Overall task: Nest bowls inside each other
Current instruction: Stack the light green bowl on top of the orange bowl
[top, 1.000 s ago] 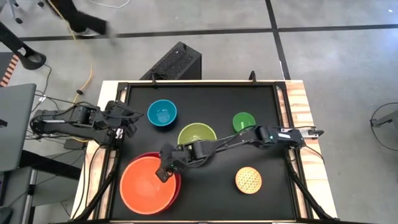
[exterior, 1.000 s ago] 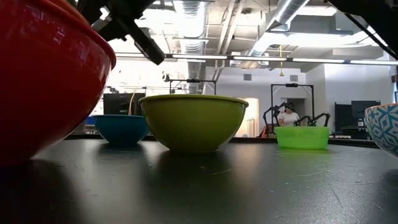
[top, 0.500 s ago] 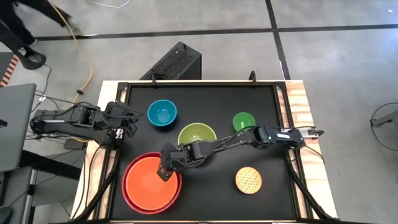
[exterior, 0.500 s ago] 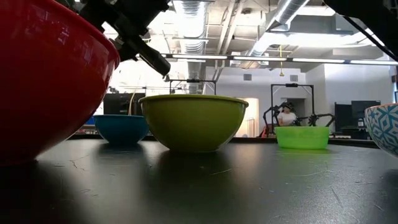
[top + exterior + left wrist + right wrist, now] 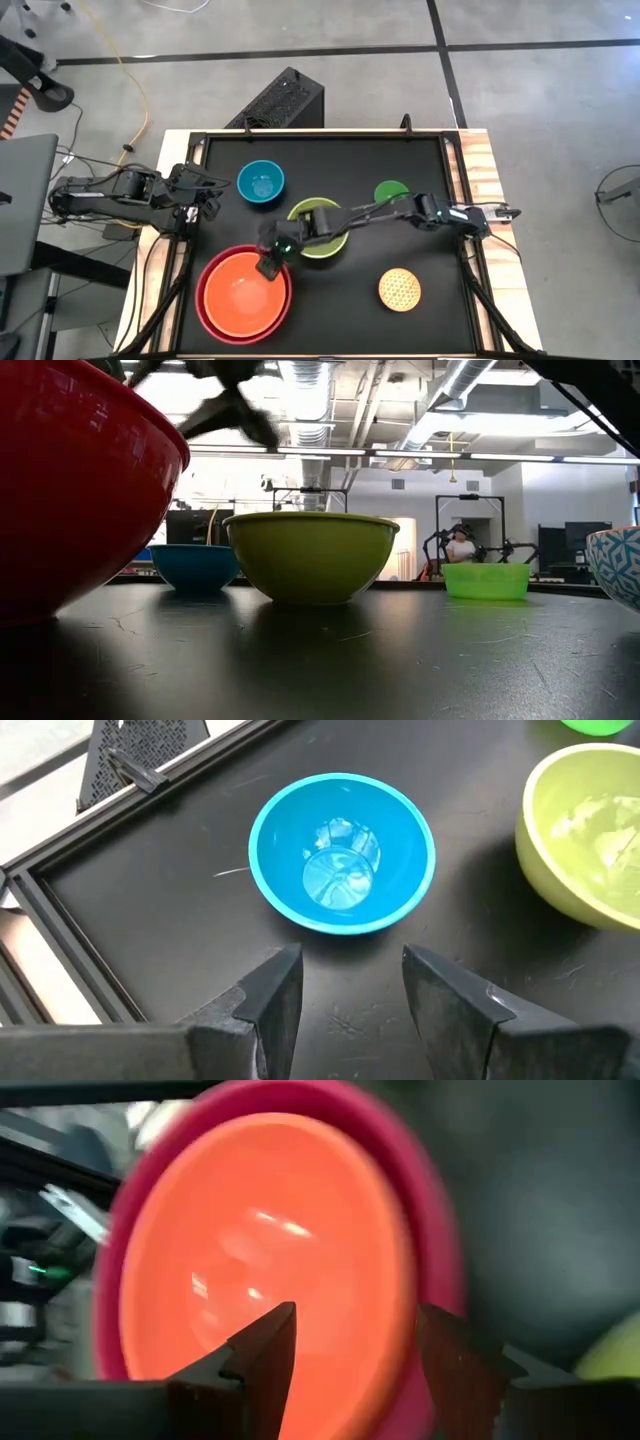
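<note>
Glossy orange bowl [image 5: 244, 297] sits nested in round red bowl [image 5: 204, 300]; right gripper [image 5: 268, 264] hovers above its rim, fingers spread, empty.

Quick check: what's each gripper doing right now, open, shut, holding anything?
Left gripper: open, empty, by the blue bowl.
Right gripper: open, holding nothing, above the orange bowl nested in the red bowl.

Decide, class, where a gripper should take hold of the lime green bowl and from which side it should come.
Grip the rim of the lime green bowl, one finger inside and one outside, coming down from above. It stands upright and open, and its rounded wall is probably too wide to span. The rim towards the patterned yellow bowl looks freest; the right gripper, jaws open, hovers at the opposite side over the orange bowl.
</note>
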`<state>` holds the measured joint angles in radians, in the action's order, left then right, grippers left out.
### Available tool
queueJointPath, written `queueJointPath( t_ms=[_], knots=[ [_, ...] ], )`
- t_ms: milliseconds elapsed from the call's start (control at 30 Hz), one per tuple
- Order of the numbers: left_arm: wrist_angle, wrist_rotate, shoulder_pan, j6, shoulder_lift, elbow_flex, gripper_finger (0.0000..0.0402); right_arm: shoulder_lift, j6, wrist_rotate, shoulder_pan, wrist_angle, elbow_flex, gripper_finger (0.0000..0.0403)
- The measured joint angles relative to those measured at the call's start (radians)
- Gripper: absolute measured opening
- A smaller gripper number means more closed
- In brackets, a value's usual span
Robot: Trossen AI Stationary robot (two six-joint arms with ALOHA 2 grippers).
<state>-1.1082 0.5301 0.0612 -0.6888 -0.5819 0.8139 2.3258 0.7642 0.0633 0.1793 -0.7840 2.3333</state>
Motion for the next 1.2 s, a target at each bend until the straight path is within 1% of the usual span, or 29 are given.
queueJointPath(
  t_ms=[67,133,200,267,400,500,667,800,900,1033,1200],
  knots=[
    [0.000,0.002,0.000,0.001,0.000,0.000,0.0162,-0.033,-0.044,-0.015,-0.013,-0.037,0.003,0.0225],
    [0.000,0.002,0.000,0.002,0.000,0.000,0.0162,-0.071,-0.097,-0.063,-0.022,-0.133,0.003,0.0224],
    [0.000,0.002,0.000,0.003,0.001,0.000,0.0162,-0.109,-0.132,-0.088,-0.041,-0.217,0.003,0.0220],
    [-0.001,0.002,0.000,0.003,0.000,0.000,0.0162,-0.141,-0.159,-0.131,-0.067,-0.335,0.003,0.0217],
    [-0.001,0.003,0.000,0.003,0.000,0.000,0.0162,-0.156,-0.199,-0.204,-0.130,-0.542,0.003,0.0214],
    [-0.001,0.008,0.000,0.002,0.000,0.000,0.0162,-0.143,-0.220,-0.223,-0.174,-0.657,-0.003,0.0214],
    [-0.001,0.008,0.000,0.000,0.000,0.000,0.0162,-0.134,-0.269,-0.223,-0.232,-0.646,-0.112,0.0216],
    [-0.001,0.008,0.000,-0.007,0.000,0.000,0.0162,-0.139,-0.282,-0.223,-0.266,-0.629,-0.209,0.0231],
    [-0.001,0.008,0.000,-0.013,0.000,0.000,0.0162,-0.141,-0.314,-0.223,-0.276,-0.581,-0.278,0.0240],
    [-0.001,0.008,0.000,-0.014,0.000,0.000,0.0162,-0.142,-0.328,-0.219,-0.286,-0.511,-0.362,0.0241],
    [-0.001,0.008,0.000,-0.015,0.000,0.000,0.0162,-0.142,-0.332,-0.127,-0.311,-0.397,-0.463,0.0231]
  ],
)
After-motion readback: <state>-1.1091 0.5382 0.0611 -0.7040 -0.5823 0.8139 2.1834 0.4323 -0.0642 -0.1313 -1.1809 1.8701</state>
